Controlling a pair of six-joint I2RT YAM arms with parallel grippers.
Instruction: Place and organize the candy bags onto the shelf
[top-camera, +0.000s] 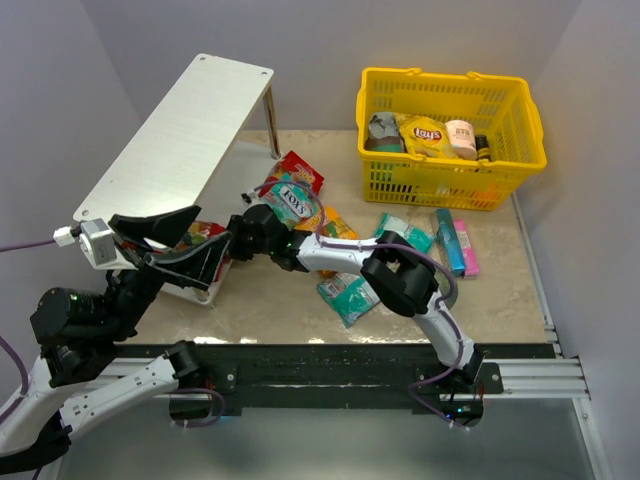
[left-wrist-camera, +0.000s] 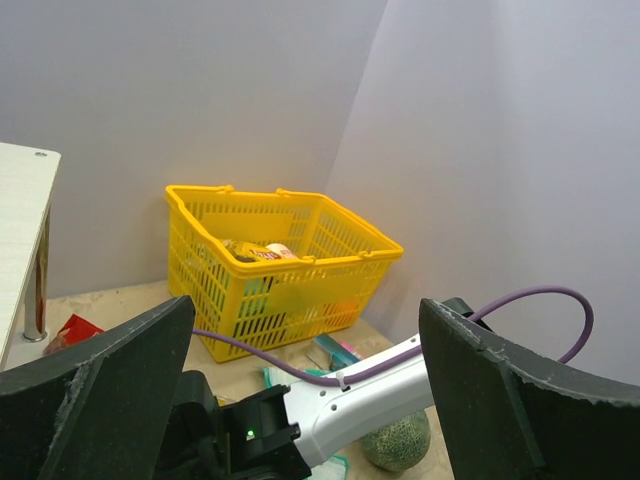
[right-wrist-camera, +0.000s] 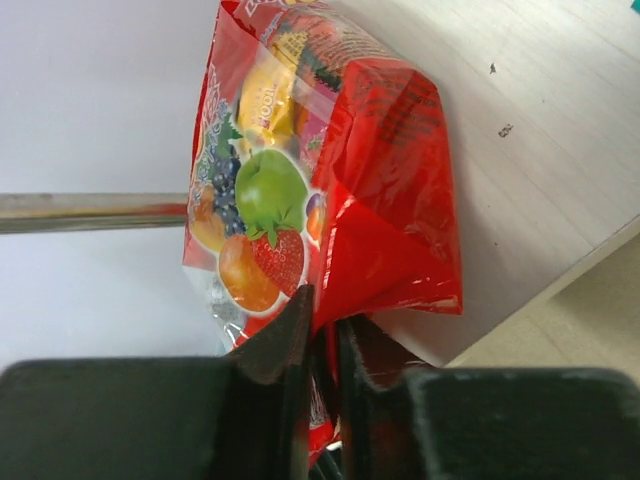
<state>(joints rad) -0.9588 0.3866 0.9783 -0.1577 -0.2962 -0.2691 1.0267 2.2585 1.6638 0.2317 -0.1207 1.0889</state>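
Red candy bag (right-wrist-camera: 340, 190) at shelf (top-camera: 180, 130) lower tier, desk 9 o'clock, bottom edge pinched in right jaws, nrly closed. Left jaws wide apart, empty. Teal bag (top-camera: 350, 297) at desk 6 o'clock.

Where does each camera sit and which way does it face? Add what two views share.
Top external: above and behind the arms, looking down on the table; both arms show, near the shelf.
Left wrist: on the left arm, facing level toward the yellow basket; the open left gripper frames it.
Right wrist: on the right arm, looking along the right gripper, shut on a red candy bag.
Shared: top and left wrist views both show the basket and right arm.
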